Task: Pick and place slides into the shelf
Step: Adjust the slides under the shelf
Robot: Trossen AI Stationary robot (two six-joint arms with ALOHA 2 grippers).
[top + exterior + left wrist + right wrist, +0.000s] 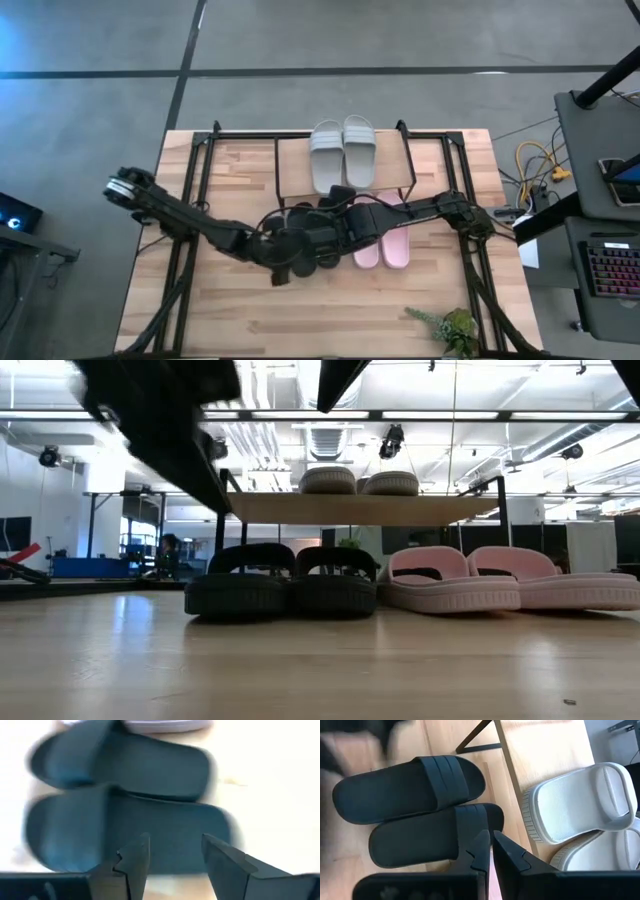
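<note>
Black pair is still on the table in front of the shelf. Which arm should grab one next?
Probably left. The left gripper is open right above a black slide; the right gripper is shut by the shelf.

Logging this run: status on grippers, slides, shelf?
Left gripper open above black pair. Right gripper shut, empty. Grey-green pair on shelf; pink pair on table. Nothing blocking.
</note>
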